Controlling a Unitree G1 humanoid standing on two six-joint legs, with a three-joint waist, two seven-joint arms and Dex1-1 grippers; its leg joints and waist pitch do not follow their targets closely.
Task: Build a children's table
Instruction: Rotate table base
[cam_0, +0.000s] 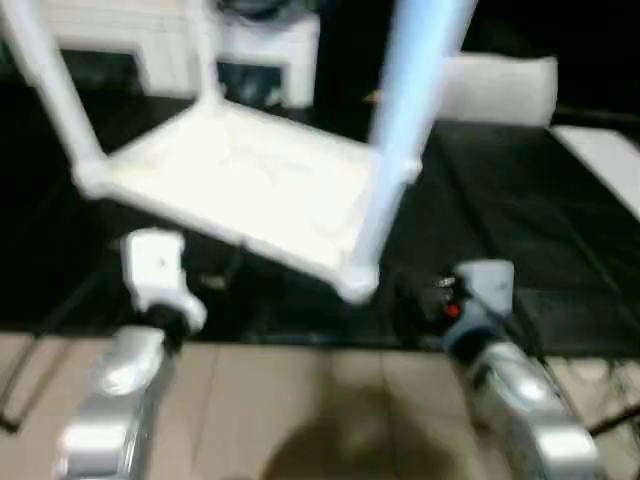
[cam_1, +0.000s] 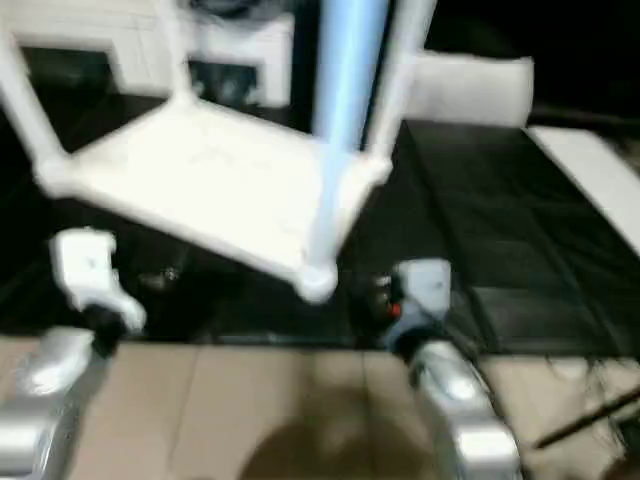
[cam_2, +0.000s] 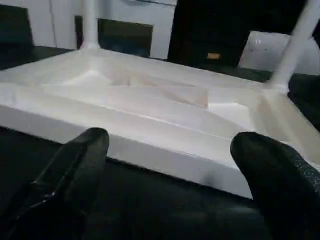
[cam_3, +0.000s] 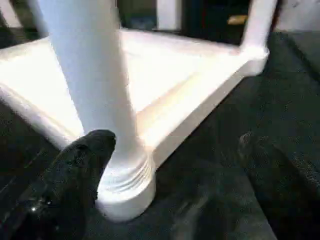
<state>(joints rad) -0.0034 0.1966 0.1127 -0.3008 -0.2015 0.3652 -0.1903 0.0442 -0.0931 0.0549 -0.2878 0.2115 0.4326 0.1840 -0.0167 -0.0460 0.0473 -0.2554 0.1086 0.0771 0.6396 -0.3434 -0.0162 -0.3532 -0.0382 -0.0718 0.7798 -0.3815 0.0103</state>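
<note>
Tabletop (cam_0: 240, 185) lies upside-down just ahead of both open, empty hands, w/ the near corner leg (cam_3: 95, 85) upright right beside the right hand (cam_3: 170, 175), left hand (cam_2: 170, 185) farther off.

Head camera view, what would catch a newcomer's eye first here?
The upside-down white tabletop on the dark mat, with legs standing up from its corner sockets, dominates the middle. Below it, the left gripper and right gripper sit open near its front edge, holding nothing.
</note>
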